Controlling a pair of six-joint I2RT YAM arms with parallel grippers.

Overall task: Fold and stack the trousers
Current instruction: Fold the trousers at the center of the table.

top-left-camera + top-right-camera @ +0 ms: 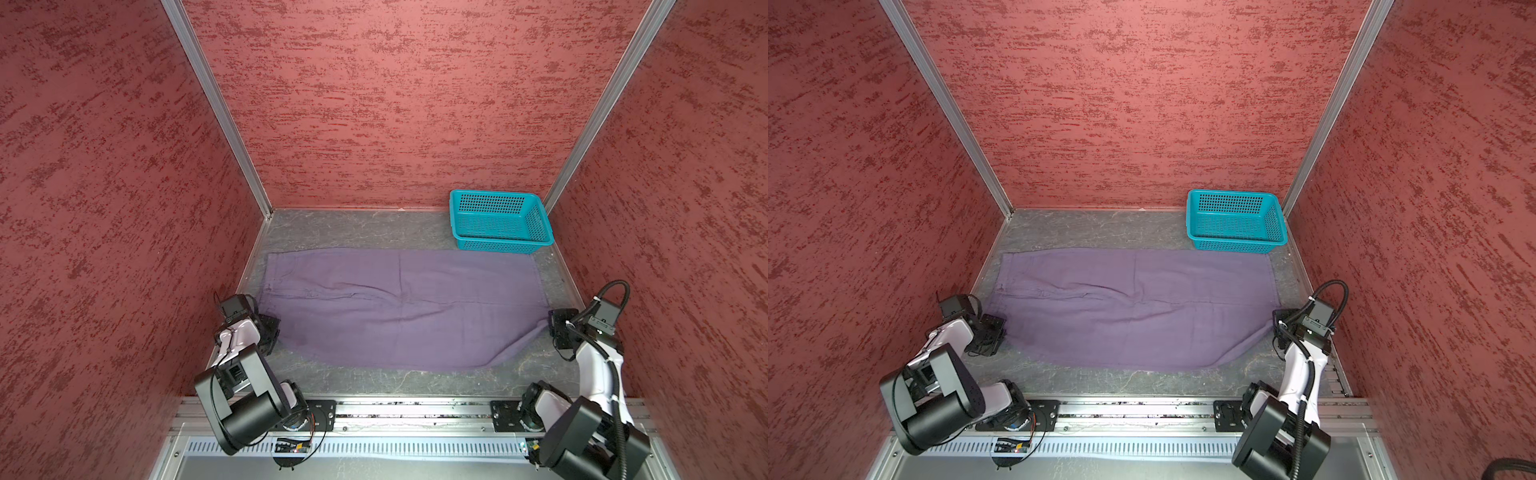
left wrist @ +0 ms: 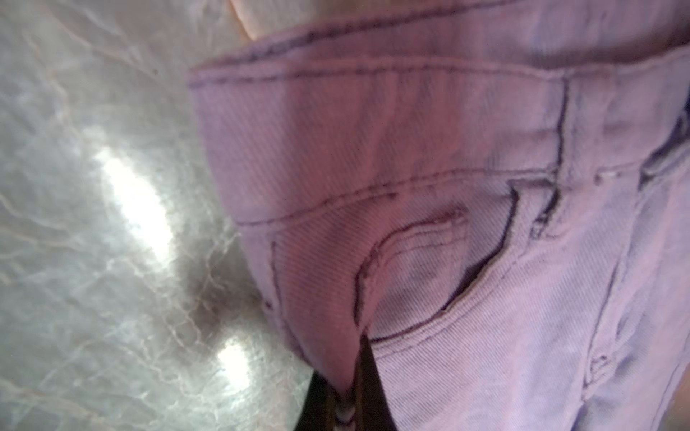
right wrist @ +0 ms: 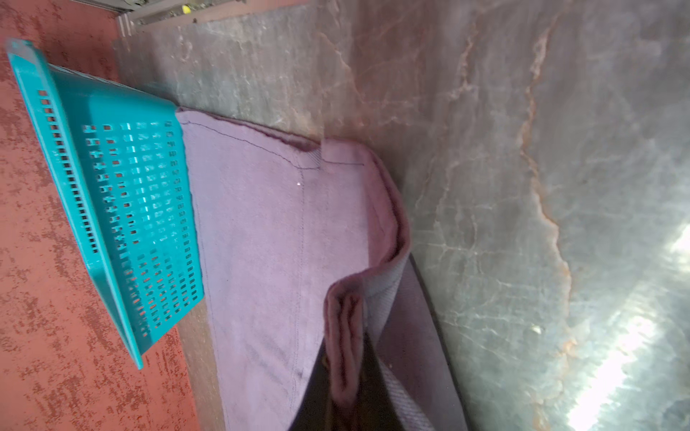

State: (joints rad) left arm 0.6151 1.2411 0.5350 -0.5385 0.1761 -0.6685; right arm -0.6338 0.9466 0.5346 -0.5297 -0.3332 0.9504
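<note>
Red-mottled walls (image 1: 83, 208) close in three sides of a grey marbled tabletop (image 1: 353, 232). In both top views the trousers (image 1: 399, 307) (image 1: 1133, 307) lie spread flat across it, waist toward the left arm's side and leg ends toward the right arm's side; a long crease runs along the middle. A teal basket (image 1: 492, 193) stands in the far corner on the right arm's side, just beside the cloth's far edge (whether it touches, I cannot tell). The left hand (image 1: 272, 328) sits low at the near waist corner; the right hand (image 1: 555, 322) is at the near leg-end corner, where the cloth rises off the tabletop toward it.

In the left wrist view the left hand (image 2: 351, 406) is clamped on the side edge below the waistband, the cloth pinched between its dark fingers; a curved pocket (image 2: 448, 283) shows just past the grip.

In the right wrist view the right hand (image 3: 347, 380) is closed on a bunched fold of the hem (lifted clear of the tabletop); the rest of the leg lies flat beyond, with the basket at its far end against the wall.
</note>
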